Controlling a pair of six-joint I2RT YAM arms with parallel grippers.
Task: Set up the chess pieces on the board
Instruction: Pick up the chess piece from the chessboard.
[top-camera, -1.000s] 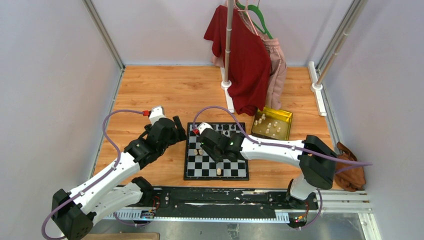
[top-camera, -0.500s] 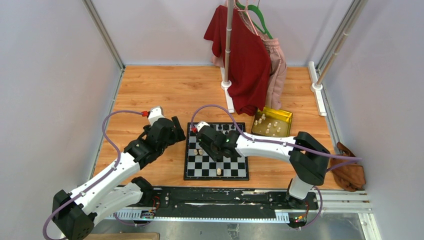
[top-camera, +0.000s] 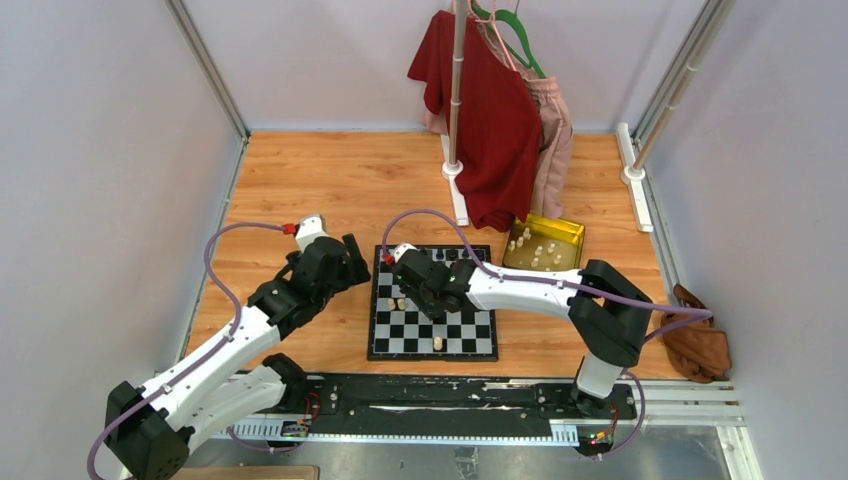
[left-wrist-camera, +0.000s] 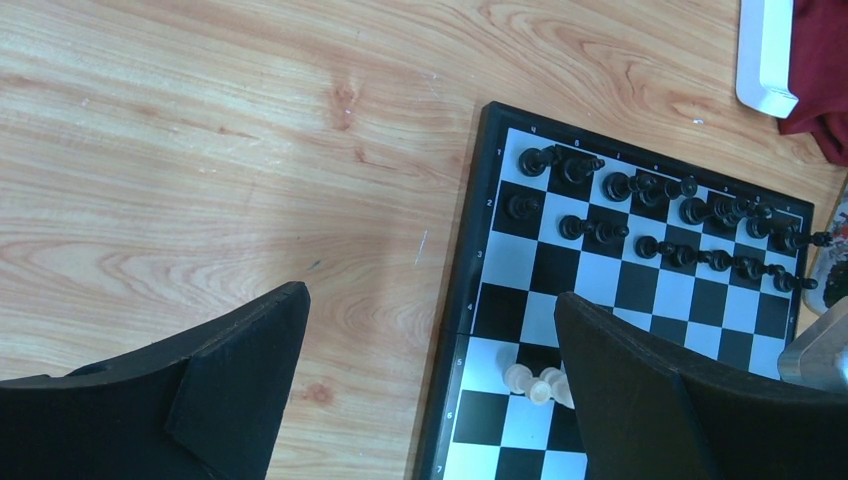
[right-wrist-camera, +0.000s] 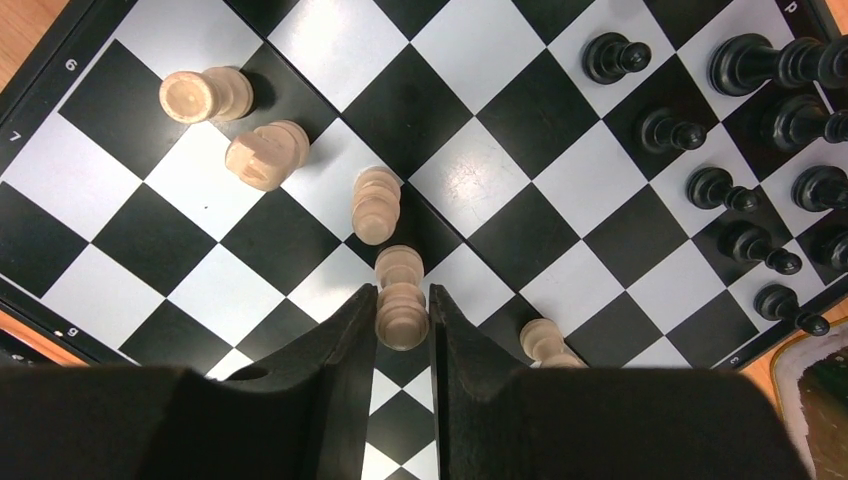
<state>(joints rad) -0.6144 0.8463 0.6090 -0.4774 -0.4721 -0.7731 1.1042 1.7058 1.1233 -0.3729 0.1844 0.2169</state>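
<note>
Wooden tabletop (top-camera: 330, 180) carries the board (top-camera: 372, 340), with black chessmen (right-wrist-camera: 760, 100) ranked along its far rows. The right gripper (right-wrist-camera: 402, 300) has its jaws pinched on 1 cream chessman (right-wrist-camera: 402, 318) near the board's middle, other cream ones just beside it. Best, I judge, to lift straight up clear of those neighbours, then lower squarely onto its home square. The left gripper (left-wrist-camera: 430, 295) hangs spread wide by the board's left edge

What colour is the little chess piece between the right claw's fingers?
The chess piece is pale cream; the right wrist view shows it best.
</note>
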